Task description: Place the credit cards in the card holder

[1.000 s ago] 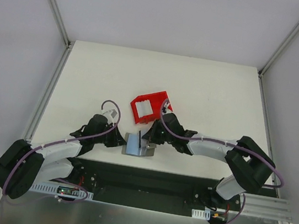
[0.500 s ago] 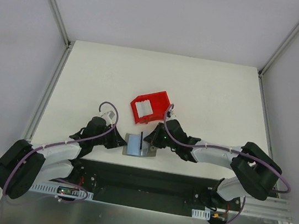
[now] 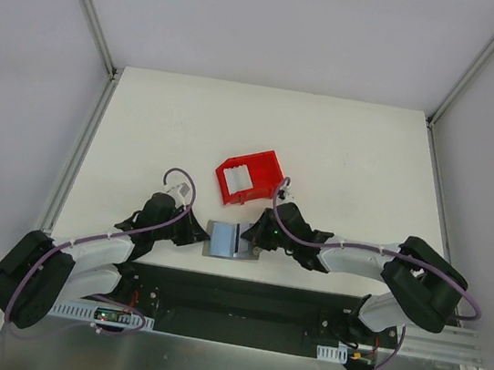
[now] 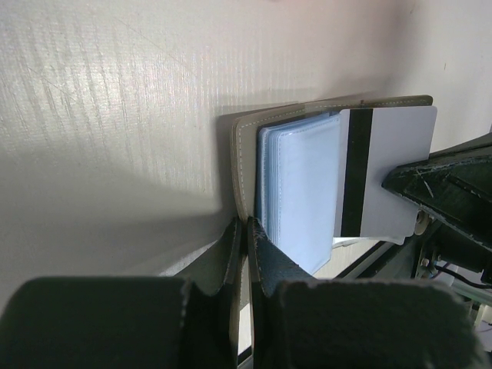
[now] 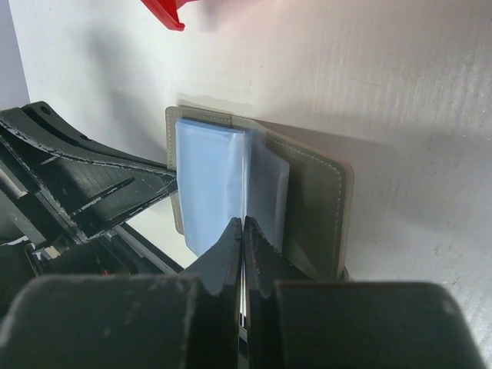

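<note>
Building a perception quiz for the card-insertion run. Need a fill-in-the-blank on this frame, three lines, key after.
1. The right end effector is shut on a thin white rectangular card whose stripe is ____.
2. The left end effector is shut on an edge of the flat grey folding card holder, which lies ____ on the table.
3. More white cards sit in the small ____ plastic bin.
Missing words: black; open; red.

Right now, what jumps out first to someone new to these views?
The red bin stands dead centre, the only bright colour. Just nearer the arms, the grey card holder lies open, its edge pinched by the left fingers, while the right fingers hold a white card with a black stripe over it.
</note>
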Robot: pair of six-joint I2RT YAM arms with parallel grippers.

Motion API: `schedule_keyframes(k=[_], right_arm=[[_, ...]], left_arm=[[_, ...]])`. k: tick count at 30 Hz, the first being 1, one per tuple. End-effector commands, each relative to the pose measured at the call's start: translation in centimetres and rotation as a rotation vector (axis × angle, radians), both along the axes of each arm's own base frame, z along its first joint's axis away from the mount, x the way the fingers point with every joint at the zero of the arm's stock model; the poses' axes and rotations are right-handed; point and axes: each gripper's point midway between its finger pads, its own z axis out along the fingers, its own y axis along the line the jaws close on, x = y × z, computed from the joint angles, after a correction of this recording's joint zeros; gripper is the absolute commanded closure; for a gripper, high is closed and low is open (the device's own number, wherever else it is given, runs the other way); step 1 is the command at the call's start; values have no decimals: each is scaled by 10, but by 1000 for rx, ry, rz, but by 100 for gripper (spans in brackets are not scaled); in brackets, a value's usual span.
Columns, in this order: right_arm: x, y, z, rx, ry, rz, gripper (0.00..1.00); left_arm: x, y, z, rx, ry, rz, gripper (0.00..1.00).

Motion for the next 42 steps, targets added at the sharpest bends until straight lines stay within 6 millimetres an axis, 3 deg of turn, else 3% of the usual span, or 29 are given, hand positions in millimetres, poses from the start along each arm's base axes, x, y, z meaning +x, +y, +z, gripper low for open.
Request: schedule_keyframes(k=[1,8,13,22,42], right_arm=[[4,11,17,80,-29,-16,100],[-4,20,13,120,23,10,99],[-5,11,3,111,30,-19,100],[-5,9,12,122,-4,-4,100],[-11,17,-24,148,92,-24,100]], left_arm=[[-7,10,-16,49,40,19,100],[-7,9,-16,49,41,16,100],[-6,9,-15,46,38,17,100],[-6,10,-16,53,34,19,100],[-7,11,-16,54,36,21,100]])
